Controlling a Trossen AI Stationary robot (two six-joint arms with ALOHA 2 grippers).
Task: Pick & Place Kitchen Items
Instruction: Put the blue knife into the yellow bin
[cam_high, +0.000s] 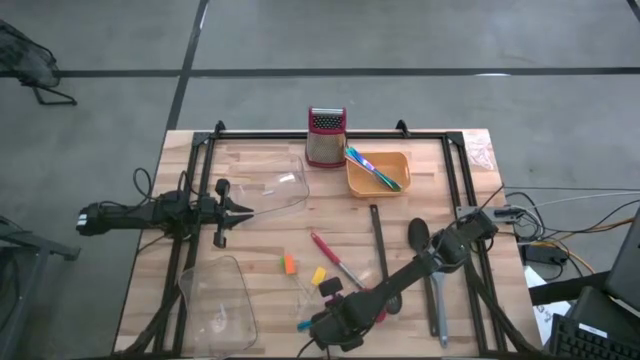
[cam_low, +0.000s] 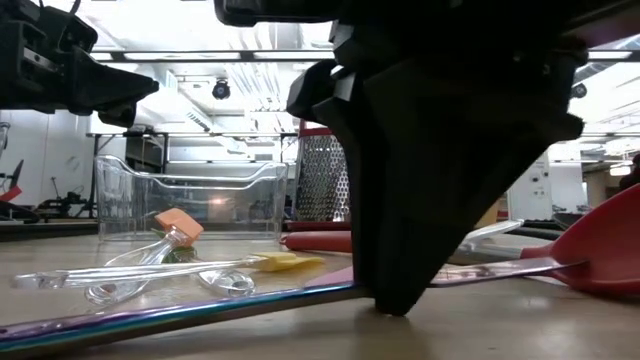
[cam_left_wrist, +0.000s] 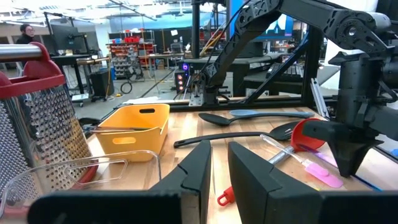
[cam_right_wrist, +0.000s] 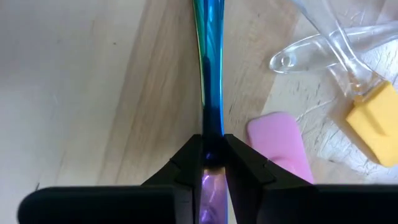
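Note:
My right gripper (cam_high: 322, 326) is near the table's front edge, fingers pointing down, shut on a thin blue-purple stick (cam_right_wrist: 209, 93) that lies on the wood; the stick also shows in the low view (cam_low: 150, 316). A pink piece (cam_right_wrist: 281, 144), a yellow piece (cam_right_wrist: 373, 124) and clear handles (cam_right_wrist: 317, 50) lie just beside it. An orange piece (cam_high: 289, 263) lies farther in. My left gripper (cam_high: 243, 210) is slightly open and empty, level above the table's left half, pointing at a clear tub (cam_high: 278, 188). My right gripper pinches the stick's shaft (cam_right_wrist: 210, 127) between its two fingertips (cam_right_wrist: 186, 162). The fingers come from above, pointing down, and lie across the stick. The stick lies flat on the table and runs away from the fingers toward the table's left (cam_low: 200, 308); its other end is hidden under the gripper.
A steel grater (cam_high: 326, 135) and an orange tray (cam_high: 396, 182) holding blue and green sticks (cam_high: 372, 168) stand at the back. Black spoons (cam_high: 378, 240) (cam_high: 418, 235), a grey spatula (cam_high: 440, 310) and a red-pink spatula (cam_high: 335, 258) lie mid-table. A second clear tub (cam_high: 220, 295) stands front left.

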